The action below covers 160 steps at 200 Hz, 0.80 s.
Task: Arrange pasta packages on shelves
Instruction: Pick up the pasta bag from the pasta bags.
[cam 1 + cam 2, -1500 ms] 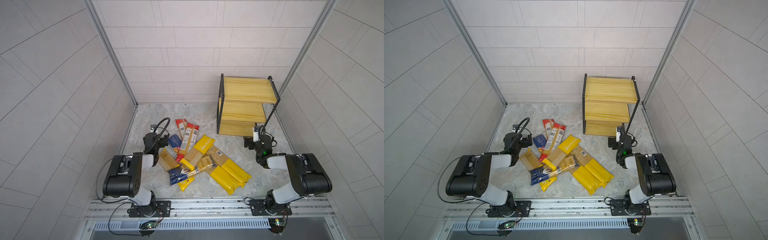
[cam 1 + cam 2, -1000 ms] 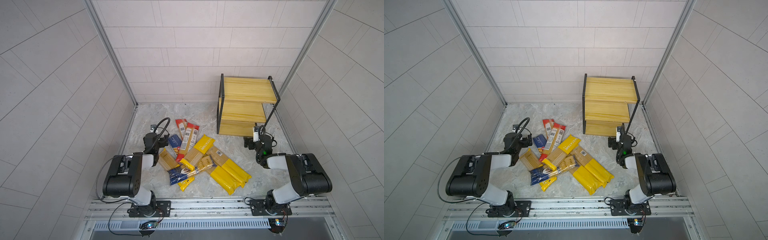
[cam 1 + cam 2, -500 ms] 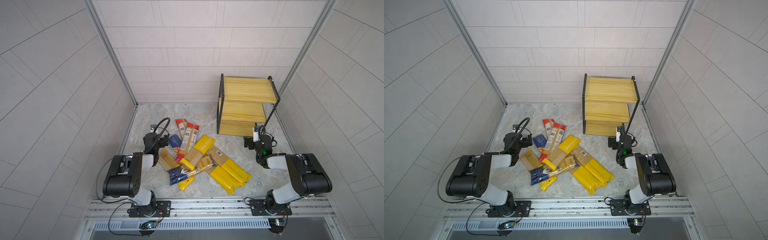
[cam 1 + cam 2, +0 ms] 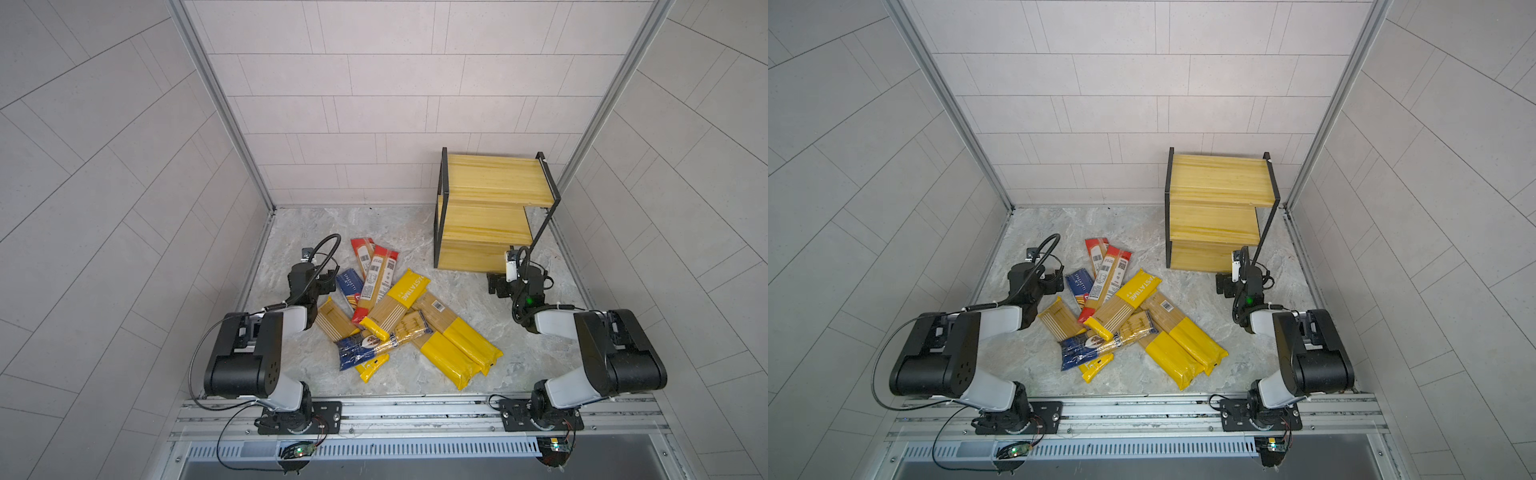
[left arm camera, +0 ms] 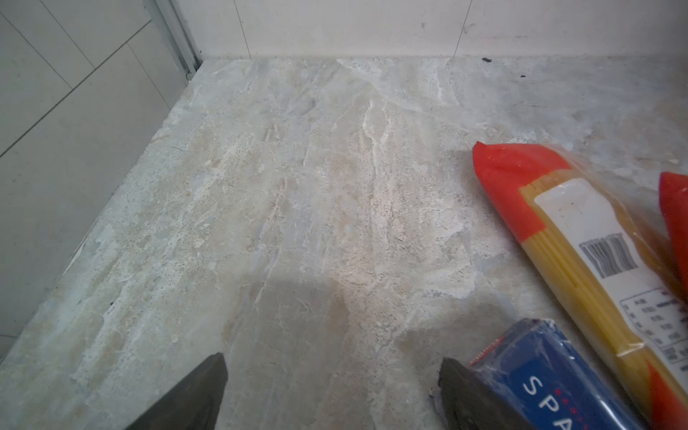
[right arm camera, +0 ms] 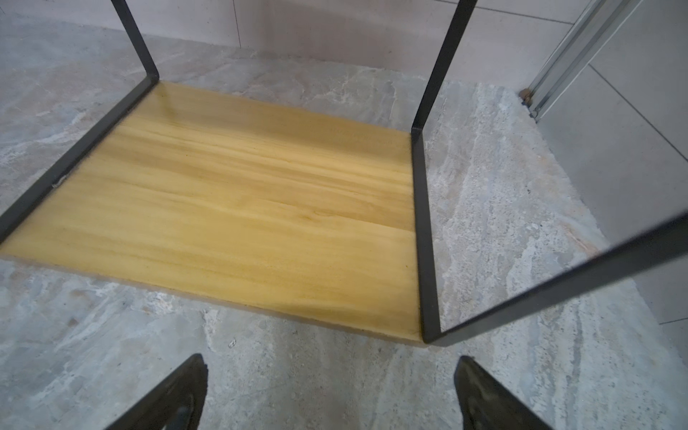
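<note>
Barely begun, judging by the shelves [image 4: 490, 216]: no pack on the top, middle or bottom tier in both top views, and only bare wood on the bottom board [image 6: 231, 208] in the right wrist view.

All the pasta packages [image 4: 395, 316] in one loose heap on the marble floor [image 4: 374, 224], between the two arms and just clear of the rack. Roughly nine by count, overlapping and crossing at odd angles:
- two red-ended packs [image 4: 380, 270] at the far side
- a dark blue spaghetti pack [image 4: 348, 286] just beside them
- a yellow PASTATIME pack [image 4: 409, 291] across the middle
- two more yellow packs [image 4: 457, 349] side by side nearer the right arm
- another dark blue pack [image 4: 361, 347] at the near edge

For the left gripper [image 5: 333, 387]: low over bare floor, jaws spread wide, nothing between them, the dark blue spaghetti pack just beside one jaw. Cannot tell whether touching.

For the right gripper [image 6: 331, 387]: likewise spread wide and empty, facing the front edge of the bottom board.

Left to do: practically everything. Lift each pack from the heap, carry it across, lay it along a tier. Probably easiest to start from the top of the heap, to avoid dragging neighbours along.
</note>
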### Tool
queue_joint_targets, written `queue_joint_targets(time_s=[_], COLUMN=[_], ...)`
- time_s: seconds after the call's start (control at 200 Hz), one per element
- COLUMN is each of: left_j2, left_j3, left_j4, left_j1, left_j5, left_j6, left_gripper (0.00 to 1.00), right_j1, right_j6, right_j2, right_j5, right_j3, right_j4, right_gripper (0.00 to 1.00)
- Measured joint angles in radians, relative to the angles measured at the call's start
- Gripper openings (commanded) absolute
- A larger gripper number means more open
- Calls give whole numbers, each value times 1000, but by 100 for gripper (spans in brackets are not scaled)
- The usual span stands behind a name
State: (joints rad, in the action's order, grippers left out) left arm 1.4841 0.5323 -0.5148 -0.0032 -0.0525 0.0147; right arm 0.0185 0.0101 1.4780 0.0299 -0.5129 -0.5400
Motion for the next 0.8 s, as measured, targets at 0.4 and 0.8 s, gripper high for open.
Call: queue_joint_targets(time_s=[0.4, 0.8], left_j2=[-122, -267], left_j3=[137, 199], left_j4=[248, 499], left_j1=[-191, -666], left_j5=[-109, -401], left_j6=[6, 74], left_gripper=[93, 93], right_j1=[189, 190], right_j6=[190, 370], right_j2=[-321, -528], right_j5=[-390, -380], right_j3=[-107, -407], right_j4=[452, 990], right_gripper=[99, 95])
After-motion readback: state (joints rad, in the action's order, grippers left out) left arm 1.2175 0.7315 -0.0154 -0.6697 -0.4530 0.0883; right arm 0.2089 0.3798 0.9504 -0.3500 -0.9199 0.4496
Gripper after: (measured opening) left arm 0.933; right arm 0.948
